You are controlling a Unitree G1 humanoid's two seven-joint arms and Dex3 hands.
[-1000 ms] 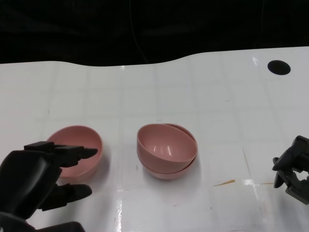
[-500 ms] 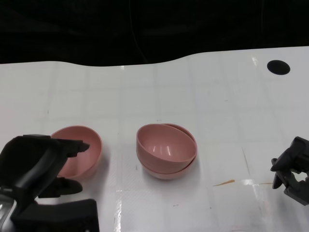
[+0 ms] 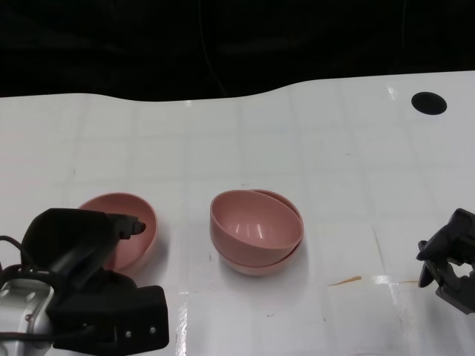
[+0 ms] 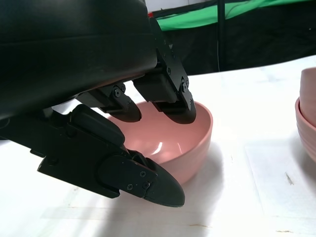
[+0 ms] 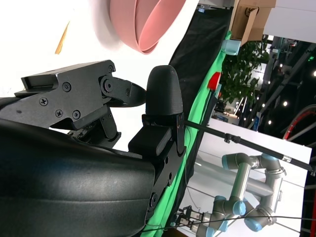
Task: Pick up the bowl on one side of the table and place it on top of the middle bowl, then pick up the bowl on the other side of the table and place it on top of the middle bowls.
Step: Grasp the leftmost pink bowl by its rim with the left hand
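Note:
A pink bowl [image 3: 145, 242] sits on the left of the white table [image 3: 312, 148]. My left hand [image 3: 78, 248] reaches over its near rim. In the left wrist view the fingers [image 4: 170, 101] hang above the inside of this bowl [image 4: 190, 140] and the thumb [image 4: 145, 180] lies outside its wall; the rim is between them, with no firm grip visible. In the middle, one pink bowl [image 3: 252, 221] rests tilted inside another [image 3: 260, 265]. My right hand [image 3: 449, 259] is at the table's lower right, holding nothing, well clear of the stack [image 5: 143, 19].
A black round hole [image 3: 429, 103] marks the table's far right. A thin orange streak [image 3: 345, 280] lies between the stack and my right hand. The table's far edge curves against a dark background. The stack's edge [image 4: 308, 123] shows in the left wrist view.
My left hand has moved forward and turned over the left bowl, fingers now straddling its near rim, with the wrist coming into view. The bowls and right hand have not moved.

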